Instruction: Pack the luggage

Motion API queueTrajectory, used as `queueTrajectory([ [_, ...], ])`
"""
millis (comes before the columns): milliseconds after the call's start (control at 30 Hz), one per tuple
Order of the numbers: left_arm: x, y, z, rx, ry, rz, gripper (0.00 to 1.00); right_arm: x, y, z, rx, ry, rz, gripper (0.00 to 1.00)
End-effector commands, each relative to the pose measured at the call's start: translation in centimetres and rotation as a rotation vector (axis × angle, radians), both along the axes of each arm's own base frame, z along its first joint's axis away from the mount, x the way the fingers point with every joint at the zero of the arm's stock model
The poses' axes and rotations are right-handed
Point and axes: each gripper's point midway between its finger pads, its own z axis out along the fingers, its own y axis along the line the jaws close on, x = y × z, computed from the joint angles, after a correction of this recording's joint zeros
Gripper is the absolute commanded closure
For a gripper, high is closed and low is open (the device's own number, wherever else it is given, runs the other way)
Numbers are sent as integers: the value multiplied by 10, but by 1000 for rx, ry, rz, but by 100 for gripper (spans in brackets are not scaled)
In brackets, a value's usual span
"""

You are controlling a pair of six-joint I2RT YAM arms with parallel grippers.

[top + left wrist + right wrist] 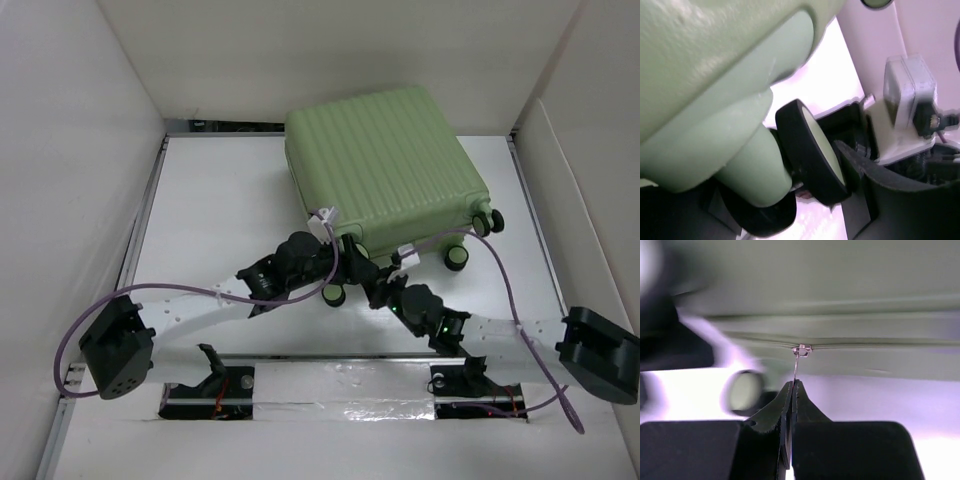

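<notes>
The pale green ribbed luggage (385, 160) lies closed and flat at the back of the table, its casters facing the arms. My right gripper (378, 283) is at its near side. In the right wrist view the gripper (792, 383) is shut on the thin metal zipper pull (796, 365), which hangs from the slider (802, 349) on the zip seam. My left gripper (335, 272) is at the near left caster. In the left wrist view this gripper (805, 200) straddles the black-and-green caster wheel (807, 150), and its right finger (875, 185) touches the wheel's face.
Two more casters (457, 257) (488, 218) stick out at the luggage's right corner. White walls enclose the table on three sides. The right arm's white wrist camera (905, 90) sits close beside the left gripper. Purple cables loop from both arms.
</notes>
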Motion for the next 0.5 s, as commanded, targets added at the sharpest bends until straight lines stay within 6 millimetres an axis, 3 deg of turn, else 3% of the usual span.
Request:
queueTrajectory([
  [0,3,-30,155,-368,-347,-124,100,-47,78,40,177,-20,305,100],
  [100,-6,-30,172,-414,-362,-161,100,-68,108,69,300,-47,433,100],
  [167,-12,-31,173,-425,-357,-190,100,-81,123,66,322,-23,487,100],
  [233,-16,-29,176,-451,-347,-203,100,-85,131,71,359,-32,504,100],
  [300,-20,-30,172,-471,-337,-221,100,-85,136,57,369,3,505,100],
  [333,-23,-29,171,-489,-320,-226,100,-86,138,69,430,-23,511,100],
  [367,-24,-30,170,-502,-313,-234,100,-85,141,58,440,6,508,100],
  [467,-25,-33,163,-517,-284,-244,100,-89,147,63,504,9,536,100],
])
